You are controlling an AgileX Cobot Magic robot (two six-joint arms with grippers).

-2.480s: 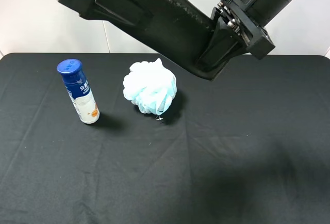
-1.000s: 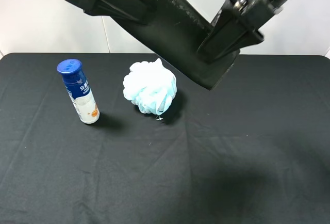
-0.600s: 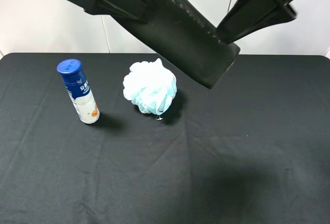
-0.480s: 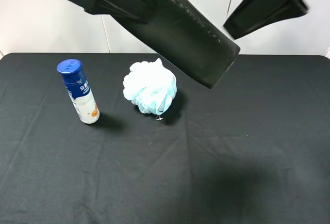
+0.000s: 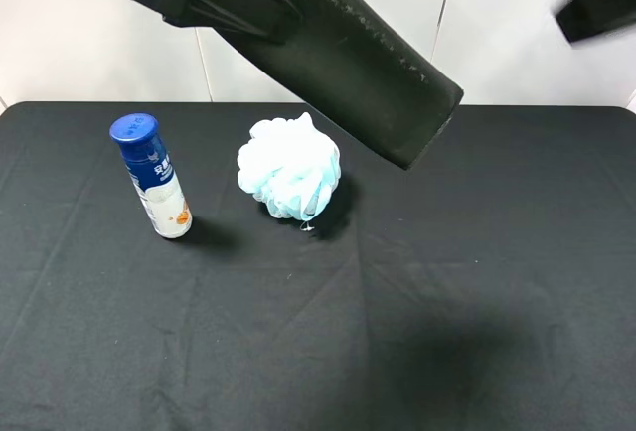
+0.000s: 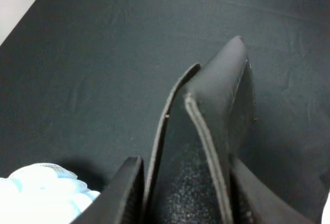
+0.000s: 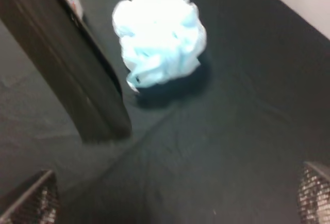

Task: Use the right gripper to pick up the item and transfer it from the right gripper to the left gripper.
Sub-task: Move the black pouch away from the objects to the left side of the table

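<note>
The item, a long black leather-like case (image 5: 358, 64), hangs in the air, slanting down to the right above the pale blue puff. My left gripper (image 5: 253, 4) is shut on its upper end. In the left wrist view the case (image 6: 206, 141) sits clamped between the left gripper (image 6: 185, 188) fingers. My right gripper (image 5: 599, 6) is a blurred shape at the top right, apart from the case. In the right wrist view the right gripper (image 7: 175, 198) is open and empty, with the case (image 7: 67, 64) well away from it.
A blue-capped white bottle (image 5: 152, 175) stands at the left of the black table (image 5: 477, 292). A pale blue mesh puff (image 5: 290, 168) lies near the middle, under the case, and also shows in the right wrist view (image 7: 160, 33).
My right gripper has let go of the case's lower end and pulled away up and to the right. The case stays held by my left gripper, unmoved.
</note>
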